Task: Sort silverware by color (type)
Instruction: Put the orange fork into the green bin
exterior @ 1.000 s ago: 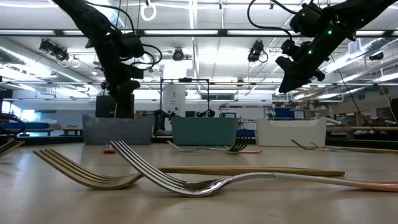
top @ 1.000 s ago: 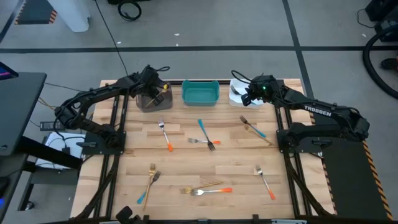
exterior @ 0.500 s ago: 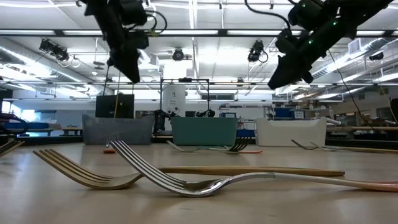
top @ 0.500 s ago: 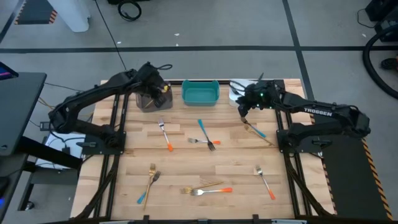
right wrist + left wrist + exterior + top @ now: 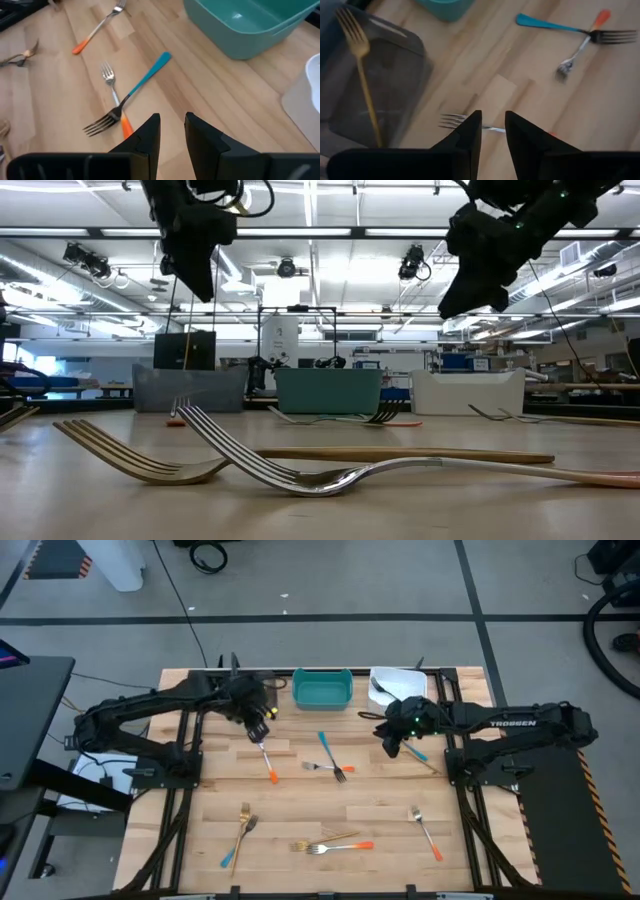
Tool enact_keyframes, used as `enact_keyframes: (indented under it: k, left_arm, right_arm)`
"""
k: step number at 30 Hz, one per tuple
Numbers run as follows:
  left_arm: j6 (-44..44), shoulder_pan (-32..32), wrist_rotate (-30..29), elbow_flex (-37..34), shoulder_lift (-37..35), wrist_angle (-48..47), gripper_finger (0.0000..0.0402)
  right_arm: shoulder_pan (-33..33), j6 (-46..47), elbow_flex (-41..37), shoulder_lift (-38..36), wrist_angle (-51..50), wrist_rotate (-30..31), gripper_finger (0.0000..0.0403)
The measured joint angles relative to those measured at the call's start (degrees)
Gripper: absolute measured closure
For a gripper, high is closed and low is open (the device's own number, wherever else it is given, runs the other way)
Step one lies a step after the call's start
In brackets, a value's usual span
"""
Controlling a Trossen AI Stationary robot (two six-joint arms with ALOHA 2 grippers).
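Observation:
Silverware lies scattered on the wooden table (image 5: 300, 795). My left gripper (image 5: 259, 727) hovers open above an orange-handled fork (image 5: 266, 756), whose tines (image 5: 451, 120) show just beyond my fingers. A gold fork (image 5: 361, 75) lies in the brown bin (image 5: 395, 65). My right gripper (image 5: 392, 743) hovers open beside a teal-handled piece and a gold one (image 5: 412, 750) near the table's right side. Its wrist view shows a teal-handled utensil (image 5: 148, 75) crossing an orange-handled fork (image 5: 113, 100). In the low view both grippers, left (image 5: 198, 288) and right (image 5: 452, 308), hang well above the table.
The teal bin (image 5: 322, 689) and the white bin (image 5: 398, 683) stand at the far edge. More forks lie nearer: a gold fork (image 5: 243, 824), a gold and orange pair (image 5: 335, 843), and an orange-handled fork (image 5: 426, 833). Bare wood lies around the table's middle.
My left gripper rose out of the brown bin and moved toward the near edge, ending above the orange-handled fork. My right gripper left the white bin and moved toward the near edge, ending beside the teal and gold pieces. No silverware on the table shifted.

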Motion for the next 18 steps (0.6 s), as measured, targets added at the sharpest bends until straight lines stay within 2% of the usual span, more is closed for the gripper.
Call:
enact_keyframes:
  k: [4,9,15,18]
  left_arm:
    - [-11.18,-3.13,-1.57,0.00,0.00,-0.06,0.0308]
    - [-21.58,-6.77,-6.87,-0.02,0.48,-0.14,0.0308]
    - [-39.98,-8.97,-8.79,-0.15,2.21,-2.00,0.0308]
    - [-47.47,-10.21,-11.58,-0.04,3.89,-2.49,0.0308]
  right_arm:
    - [0.86,5.04,0.00,0.01,-0.49,3.32,0.0306]
    - [0.84,12.97,0.00,0.00,-2.12,6.53,0.0306]
    - [0.22,18.68,0.00,0.00,-2.89,10.24,0.0306]
    - [-0.55,20.15,0.00,-0.01,-2.86,11.00,0.0306]
